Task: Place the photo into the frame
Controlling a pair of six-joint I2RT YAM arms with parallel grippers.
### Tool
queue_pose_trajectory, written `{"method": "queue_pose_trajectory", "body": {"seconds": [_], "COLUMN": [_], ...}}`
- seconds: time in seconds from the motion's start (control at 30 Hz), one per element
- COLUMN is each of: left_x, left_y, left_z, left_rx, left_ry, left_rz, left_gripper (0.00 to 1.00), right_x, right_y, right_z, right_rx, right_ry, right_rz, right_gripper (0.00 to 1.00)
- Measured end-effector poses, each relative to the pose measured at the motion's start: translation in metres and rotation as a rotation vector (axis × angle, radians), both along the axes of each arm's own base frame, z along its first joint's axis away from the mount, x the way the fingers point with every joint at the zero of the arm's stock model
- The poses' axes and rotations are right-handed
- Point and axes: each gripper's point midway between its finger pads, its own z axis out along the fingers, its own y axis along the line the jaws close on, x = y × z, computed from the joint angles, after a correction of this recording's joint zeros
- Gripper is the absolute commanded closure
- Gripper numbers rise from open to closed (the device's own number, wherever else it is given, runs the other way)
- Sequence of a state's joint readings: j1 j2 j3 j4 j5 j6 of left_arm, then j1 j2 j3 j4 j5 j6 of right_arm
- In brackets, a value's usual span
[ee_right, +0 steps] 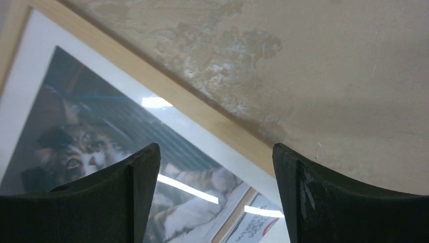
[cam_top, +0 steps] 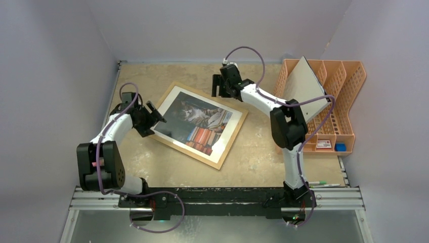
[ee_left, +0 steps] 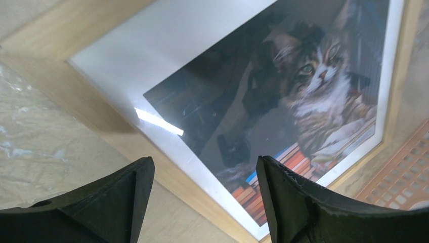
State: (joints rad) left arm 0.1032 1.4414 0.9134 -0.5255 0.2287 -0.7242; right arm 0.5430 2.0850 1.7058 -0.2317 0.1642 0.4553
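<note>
Left gripper (cam_top: 153,115): jaws wide, empty, at the frame's left corner
Frame (ee_left: 50,46): flat and angled, left of the worktop's (cam_top: 253,157) middle
Photo (cam_top: 200,121): face up inside the frame, behind a white border (ee_left: 167,45)
Right gripper (cam_top: 218,87): jaws wide, empty, over the frame's far edge
Progress: photo looks seated; little seems left

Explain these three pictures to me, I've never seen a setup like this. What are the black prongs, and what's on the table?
Two robot arms are bolted to a table. The wide picture looks down from above. The other two come from cameras on the wrists; the black prongs are the left claw and the right claw, both open, holding nothing. On the table lies a wooden frame with the cat photo inside, a white border around it. At the right, an orange file rack holds a leaning grey board.
</note>
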Motion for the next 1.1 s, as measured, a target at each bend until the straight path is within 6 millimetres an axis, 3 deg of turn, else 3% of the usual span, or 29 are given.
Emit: {"method": "queue_pose_trajectory", "body": {"seconds": [0.2, 0.33, 0.5, 0.9, 1.1], "left_x": [-0.022, -0.035, -0.034, -0.008, 0.034], "left_y": [-0.016, -0.025, -0.027, -0.032, -0.027], "left_z": [-0.020, -0.032, -0.034, -0.031, -0.029], "left_rx": [-0.039, -0.056, -0.063, -0.097, -0.076], "left_ry": [0.029, 0.044, 0.030, -0.021, -0.056], "left_rz": [-0.045, -0.072, -0.074, -0.090, -0.119], "left_gripper": [0.22, 0.22, 0.23, 0.23, 0.23], "right_x": [0.009, 0.010, -0.001, -0.012, -0.052], "right_y": [-0.005, -0.004, 0.000, -0.017, -0.042], "right_z": [-0.047, -0.059, -0.072, -0.078, -0.079], "right_rx": [-0.016, -0.018, -0.013, -0.039, -0.032], "right_ry": [0.055, 0.065, 0.090, 0.058, 0.127], "right_rz": [-0.002, 0.017, 0.086, 0.169, 0.125], "right_gripper": [0.17, 0.17, 0.17, 0.20, 0.22]}}
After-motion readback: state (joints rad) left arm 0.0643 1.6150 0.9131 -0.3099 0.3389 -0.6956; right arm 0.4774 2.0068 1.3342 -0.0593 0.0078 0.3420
